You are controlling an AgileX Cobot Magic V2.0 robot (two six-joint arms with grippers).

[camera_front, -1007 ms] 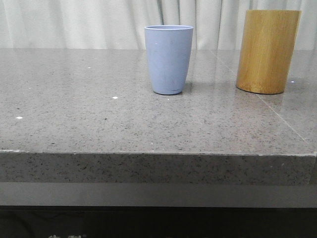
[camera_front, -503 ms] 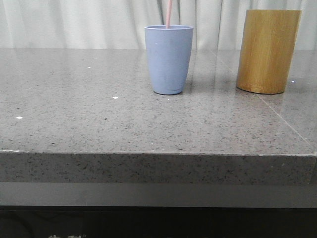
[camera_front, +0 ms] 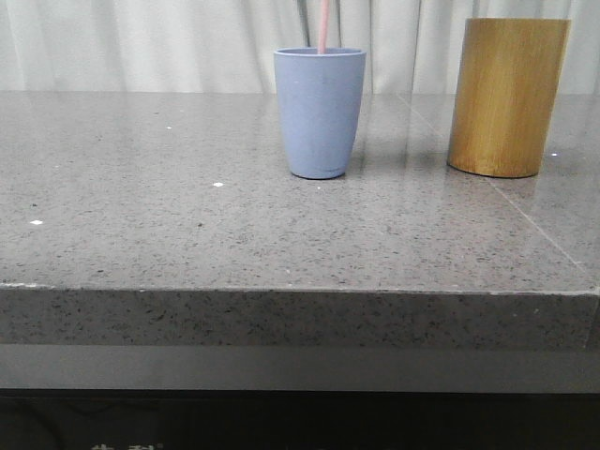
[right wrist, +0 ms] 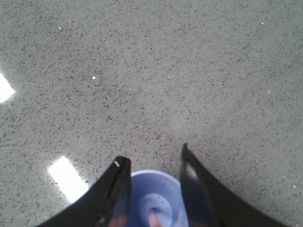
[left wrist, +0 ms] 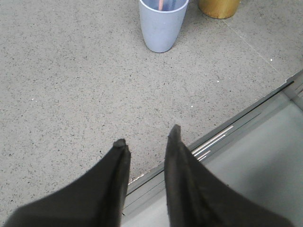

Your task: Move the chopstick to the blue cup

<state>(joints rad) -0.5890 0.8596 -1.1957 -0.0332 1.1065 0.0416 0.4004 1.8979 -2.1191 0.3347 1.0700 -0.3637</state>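
Observation:
The blue cup (camera_front: 319,112) stands upright at the middle back of the grey stone table (camera_front: 187,234). A pale pink chopstick (camera_front: 322,26) rises almost straight up out of it and leaves the top of the front view. My right gripper (right wrist: 153,153) hangs right above the cup (right wrist: 156,198), jaws apart. The chopstick's end (right wrist: 154,218) shows in the gap, touching neither finger. My left gripper (left wrist: 148,135) is open and empty over the table's front edge, well short of the cup (left wrist: 162,26), where the chopstick (left wrist: 161,4) shows. Neither gripper is in the front view.
A taller yellow-brown bamboo cylinder (camera_front: 506,98) stands to the right of the cup, a little apart; it also shows in the left wrist view (left wrist: 218,7). White curtains hang behind the table. The table's front edge (camera_front: 300,291) runs across the front view.
One second ago no chopstick showed. Half a second ago it appeared in the cup, slightly tilted. Now it stands more upright. The cup and cylinder have not moved.

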